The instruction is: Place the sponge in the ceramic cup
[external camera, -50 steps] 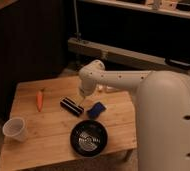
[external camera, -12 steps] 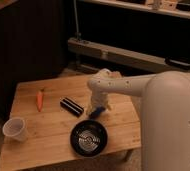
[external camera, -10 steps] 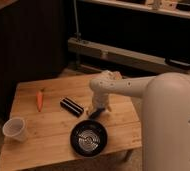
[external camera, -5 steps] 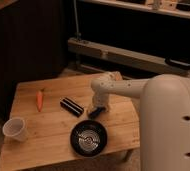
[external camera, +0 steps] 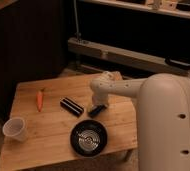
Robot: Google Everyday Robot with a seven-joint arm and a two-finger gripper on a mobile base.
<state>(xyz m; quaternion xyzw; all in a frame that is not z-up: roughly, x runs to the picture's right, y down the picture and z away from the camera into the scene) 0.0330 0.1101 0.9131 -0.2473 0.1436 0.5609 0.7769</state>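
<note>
My gripper (external camera: 96, 110) hangs low over the wooden table (external camera: 43, 115), just right of the table's middle, at the end of the white arm (external camera: 113, 90) that reaches in from the right. The sponge still shows right under the gripper's fingers, in the spot where it lay. The ceramic cup (external camera: 15, 129) stands upright near the table's front left corner, well to the left of the gripper and apart from everything else.
A black ribbed bar (external camera: 72, 106) lies just left of the gripper. An orange carrot (external camera: 39, 99) lies further left. A round black bowl (external camera: 89, 139) sits in front of the gripper near the table's front edge. Dark shelving stands behind.
Five seconds ago the blue sponge showed just right of the gripper. The gripper has since moved over it and dropped slightly. Over the last second the arm has barely shifted.
</note>
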